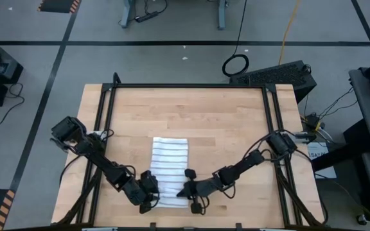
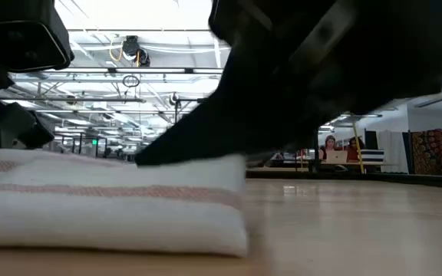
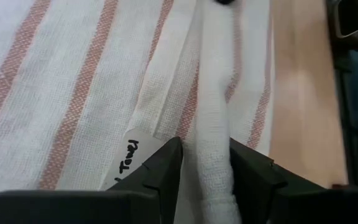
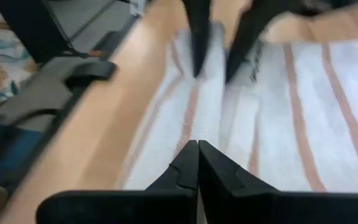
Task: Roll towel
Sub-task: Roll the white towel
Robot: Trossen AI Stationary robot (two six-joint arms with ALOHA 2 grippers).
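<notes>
The white towel (image 1: 170,168) with narrow reddish stripes lies flat on the wooden table, its long side running near to far. Its near end is gathered into a raised ridge (image 3: 215,93) across the towel. A small white tag (image 3: 129,159) with writing lies beside the ridge. My left gripper (image 1: 150,195) is at the towel's near left corner, part open around the ridge (image 3: 205,150). My right gripper (image 1: 184,191) is at the near right corner, fingers shut (image 4: 197,144) at the ridge's other end. The low view shows the towel's thick near end (image 2: 113,207) under a dark gripper. My left gripper has the raised ridge of the towel's near end (image 3: 211,165) between its two part-open fingers, which lie along the ridge, coming from the table's left. The ridge stands up between the fingers, and the rest of the towel lies on the table. My right gripper has its fingers closed at the ridge's right end (image 4: 205,118), coming low from the table's right, along the ridge. The fingers hide the cloth between them, so I cannot tell how many layers they hold. The towel lies on the table.
Bare wood (image 1: 198,109) lies beyond the towel's far end and on both its sides. Black frame rails (image 1: 105,128) (image 1: 276,128) run along the table's left and right. The table's near edge is close behind both grippers.
</notes>
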